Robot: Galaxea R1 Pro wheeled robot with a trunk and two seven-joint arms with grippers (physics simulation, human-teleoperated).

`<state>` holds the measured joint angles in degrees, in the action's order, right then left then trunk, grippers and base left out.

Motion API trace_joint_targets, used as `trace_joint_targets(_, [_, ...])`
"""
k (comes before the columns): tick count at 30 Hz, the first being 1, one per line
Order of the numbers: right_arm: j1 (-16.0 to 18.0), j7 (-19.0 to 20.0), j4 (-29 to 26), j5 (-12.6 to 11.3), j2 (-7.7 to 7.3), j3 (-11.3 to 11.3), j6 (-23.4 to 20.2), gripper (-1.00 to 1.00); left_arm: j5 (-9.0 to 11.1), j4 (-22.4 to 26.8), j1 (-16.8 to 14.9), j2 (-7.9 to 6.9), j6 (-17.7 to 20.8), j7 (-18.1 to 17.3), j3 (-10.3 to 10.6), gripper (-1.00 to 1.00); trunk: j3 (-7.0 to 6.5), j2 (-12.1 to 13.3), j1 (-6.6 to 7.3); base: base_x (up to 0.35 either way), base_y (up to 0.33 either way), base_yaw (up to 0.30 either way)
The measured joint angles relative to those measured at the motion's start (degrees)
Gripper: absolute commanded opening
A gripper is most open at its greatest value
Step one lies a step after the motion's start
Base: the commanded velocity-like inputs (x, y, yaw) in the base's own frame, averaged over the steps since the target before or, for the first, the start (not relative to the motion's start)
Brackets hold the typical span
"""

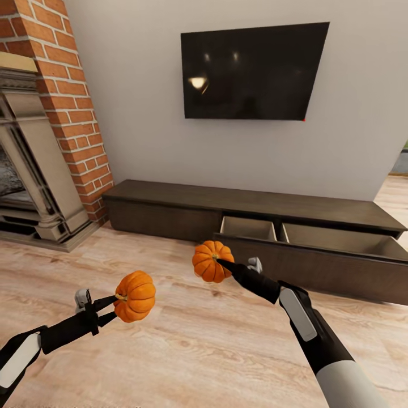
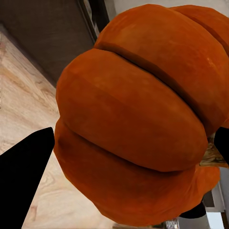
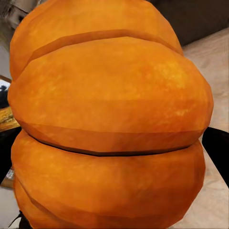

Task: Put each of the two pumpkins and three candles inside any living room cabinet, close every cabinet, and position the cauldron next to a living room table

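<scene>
We hold two orange pumpkins aloft over the light plank floor (image 1: 187, 351) of the living room, one in each gripper. The left pumpkin (image 1: 135, 295) hangs from our left gripper (image 1: 116, 299), whose black fingers are clamped on its stem end, well short of the furniture; in the left wrist view the same pumpkin (image 2: 138, 119) bulges between a dark fingertip (image 2: 24, 176) on one side and a sliver of the other at the opposite edge. The right pumpkin (image 1: 212, 261) is held around its body by our right gripper (image 1: 218, 260) and sits nearer the cabinet (image 1: 255, 201), just in front of its open drawer; the right wrist view shows its ribbed skin (image 3: 109, 119) pressed close to the lens, with wood floor beyond. The long, low, dark-brown cabinet runs along the pale wall, and its right-hand drawer (image 1: 317, 241) stands pulled out, showing two beige compartments, a smaller one on the left and a wider one on the right; the left-hand front looks shut. Above the cabinet a black television (image 1: 252, 71) is mounted on the wall. To the left rise the red brick chimney (image 1: 68, 90) and the stone-coloured fireplace surround (image 1: 34, 164) at its foot.
</scene>
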<state>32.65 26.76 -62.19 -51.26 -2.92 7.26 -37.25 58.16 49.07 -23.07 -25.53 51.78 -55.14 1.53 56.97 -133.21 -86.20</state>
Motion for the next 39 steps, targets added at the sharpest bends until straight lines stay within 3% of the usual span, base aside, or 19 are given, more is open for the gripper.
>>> trace_joint_targets(4, [0.0, 0.9, -0.5, -1.9, 0.03, 0.1, 0.7, -1.00, 0.0, 0.0, 0.0, 0.04, 0.0, 0.1, 0.1, -1.00, -0.41, 1.6, 0.88, 0.000, 0.000, 0.069])
trace_joint_targets(11, [0.0, 4.4, 0.0, -1.9, 0.04, 0.1, 1.0, -1.00, 0.0, 0.0, 0.0, 0.09, 0.0, 0.1, 0.0, -1.00, -1.59, 4.4, 2.42, 0.000, 0.000, 0.007])
trace_joint_targets(39, [-0.1, 4.5, 0.6, -1.9, 0.14, 0.1, 3.1, -1.00, 0.0, 0.0, 0.0, 0.09, 0.0, 0.1, 0.1, -1.00, -6.62, 15.6, 8.57, 0.000, 0.000, 0.000])
